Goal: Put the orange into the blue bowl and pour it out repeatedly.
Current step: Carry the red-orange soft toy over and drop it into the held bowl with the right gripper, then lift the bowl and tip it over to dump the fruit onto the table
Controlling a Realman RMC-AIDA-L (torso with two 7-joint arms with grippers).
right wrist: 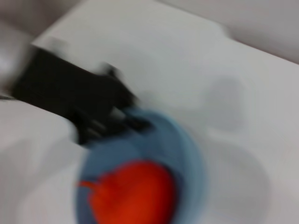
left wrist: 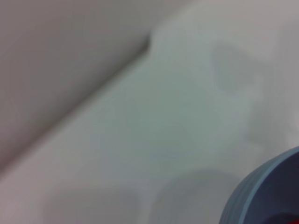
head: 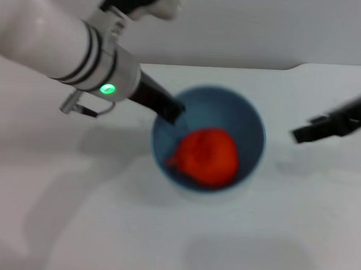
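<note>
- The blue bowl [head: 209, 138] hangs above the white counter [head: 103, 228], roughly midway across it and closer to the far edge than to the near one.
- The orange [head: 206, 156] lies inside the bowl, low against the wall nearest the robot, with a small nub poking out towards the counter's left edge.
- The left gripper [head: 170, 109] is at the bowl's rim on the far-left side; its dark fingers seem to straddle the wall and pinch it, though motion blur leaves some doubt.
- The right gripper [head: 319, 129] hangs above the counter near the right edge, well apart from the bowl; whether its fingers are spread or pressed together I cannot tell.
- Handling, as a judgement: the bowl looks stiff, smooth and glossy, so a rim pinch could slip once the bowl tilts; a hold set deep over the wall looks safer than a tip hold.
- The fruit appears firm, rounded and fairly light, likely to roll freely inside and tumble out quickly on a pour.
- For lifting the orange back in, a grasp across its widest middle seems best, since its lumpy skin offers some purchase.
</note>
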